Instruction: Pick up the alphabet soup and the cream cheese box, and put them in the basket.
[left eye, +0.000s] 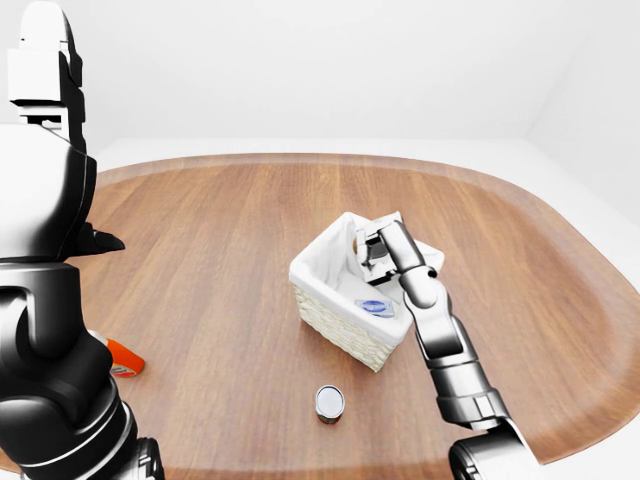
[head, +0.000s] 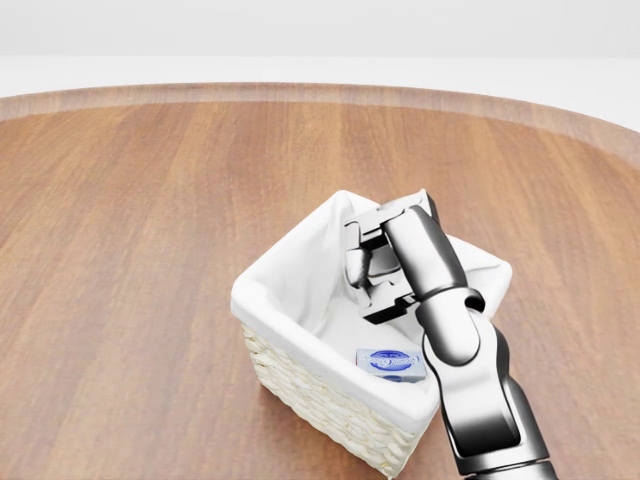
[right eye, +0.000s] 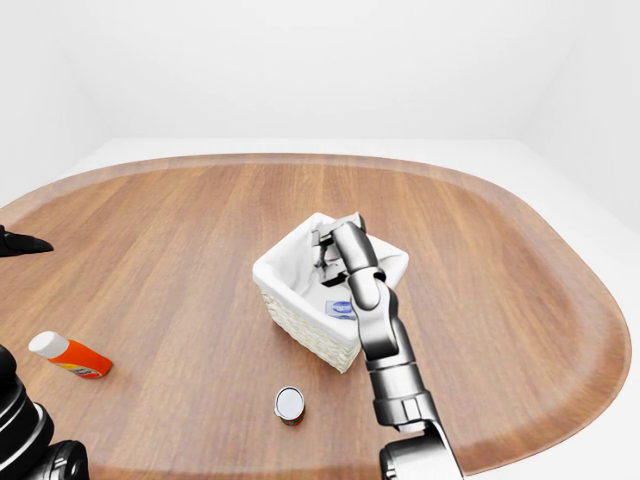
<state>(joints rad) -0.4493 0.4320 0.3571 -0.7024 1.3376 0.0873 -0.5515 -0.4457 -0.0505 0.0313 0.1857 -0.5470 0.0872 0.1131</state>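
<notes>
- Head view: only the table (head: 150, 250), the basket (head: 300, 370) at lower centre and the right hand (head: 375, 265) show.
- Eye views add more. A small can (right eye: 289, 404) stands below the basket; an orange bottle (right eye: 72, 355) lies at lower left in the right-eye view.
- Left arm fills the left edge of the left-eye view; left hand (left eye: 40, 70) raised at upper left, its grip unreadable.
- Right hand reaches down inside the basket, near its upper wall.
- Alphabet soup (left eye: 355, 241): only an orange sliver shows at the fingers (head: 356, 262), left of the hand. Cannot tell whether the fingers grip it.
- Cream cheese box (head: 391, 363) lies flat on the white liner, below the hand, apart from it.
</notes>
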